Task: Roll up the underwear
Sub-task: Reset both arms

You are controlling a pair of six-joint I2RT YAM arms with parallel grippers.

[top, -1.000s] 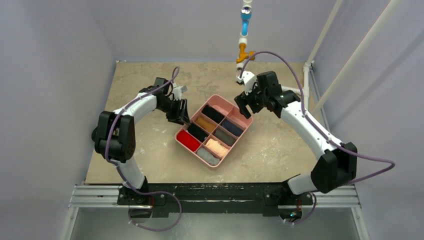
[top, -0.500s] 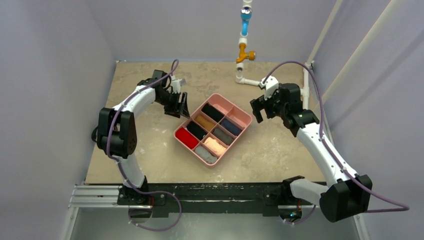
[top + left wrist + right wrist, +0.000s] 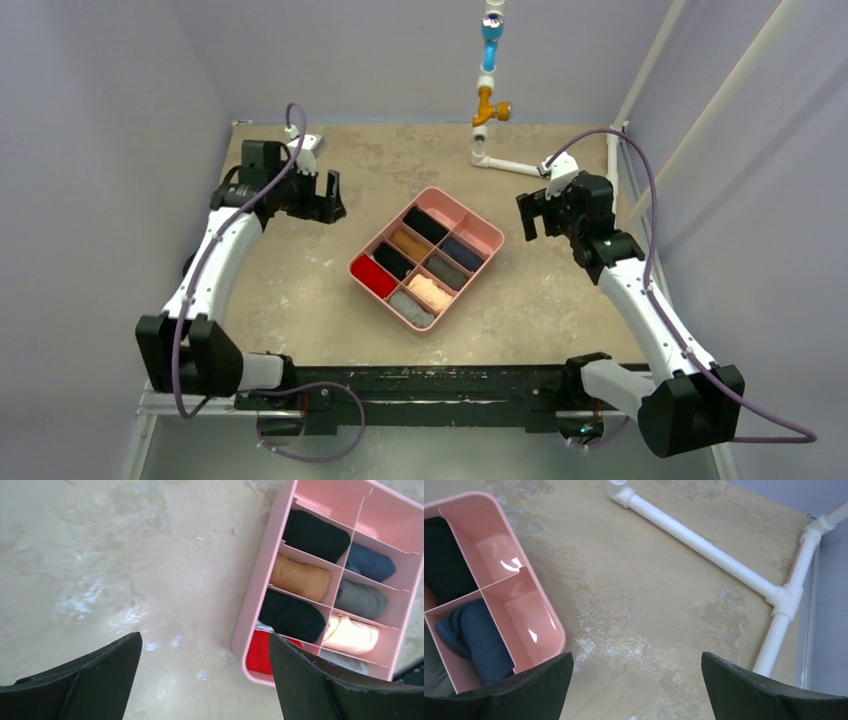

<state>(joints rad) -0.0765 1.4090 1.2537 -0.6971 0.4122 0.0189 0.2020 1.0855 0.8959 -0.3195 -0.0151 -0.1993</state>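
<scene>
Pink tray (image 3: 481,228) holds rolled fabrics: black, tan, red, grey, peach. The navy underwear (image 3: 462,254) sits rolled in a tray compartment. Left gripper (image 3: 205,680) and right gripper (image 3: 636,690) are spread wide either side of the tray, holding nothing.

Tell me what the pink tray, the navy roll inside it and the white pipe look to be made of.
The pink tray looks like moulded plastic, semi-glossy: thin smooth walls with bright glare patches. The navy roll looks like soft fabric, matte, with rounded folds and no shine. The white pipe seems rigid plastic, probably PVC, smooth, with socketed elbow and tee fittings.
</scene>
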